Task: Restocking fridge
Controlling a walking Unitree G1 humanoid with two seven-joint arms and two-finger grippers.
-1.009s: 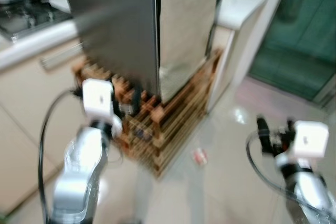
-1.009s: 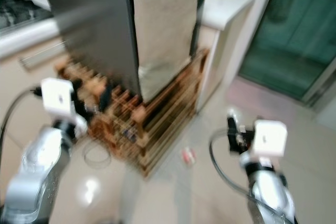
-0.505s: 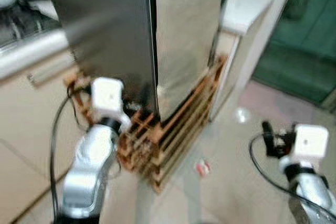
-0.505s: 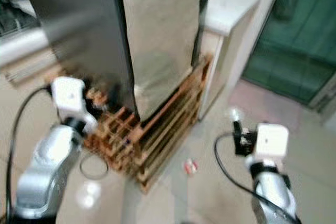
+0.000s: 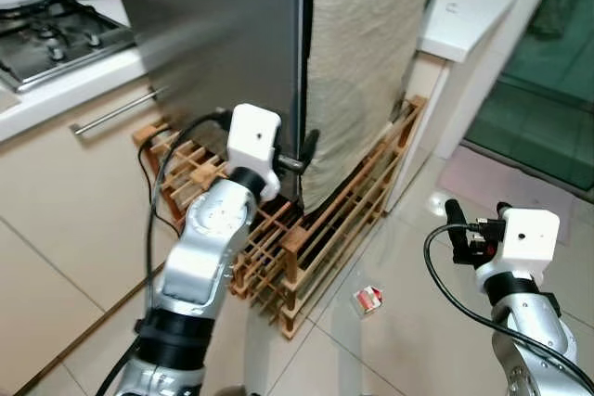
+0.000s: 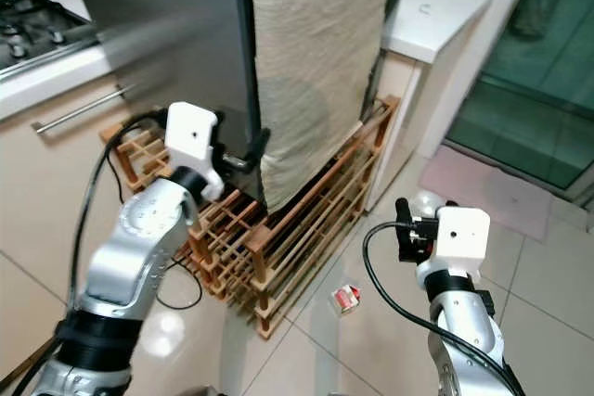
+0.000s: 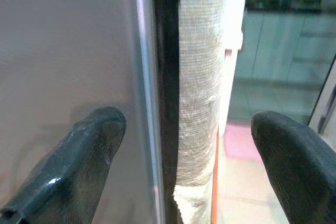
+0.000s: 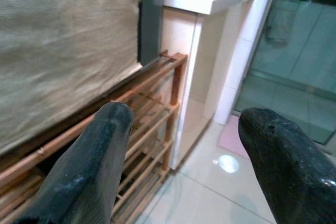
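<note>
**Now at the fridge edge**

Now the left hand [image 5: 309, 150], fingers spread, reaches the lower corner of the steel fridge [image 5: 223, 34] at centre frame, one finger on either side of its door edge. A beige cloth [image 5: 367, 53] hangs beside it, above a wooden rack [image 5: 316, 238]. Lower right, the right hand [image 5: 475, 222] hovers spread above the floor, empty.
</note>
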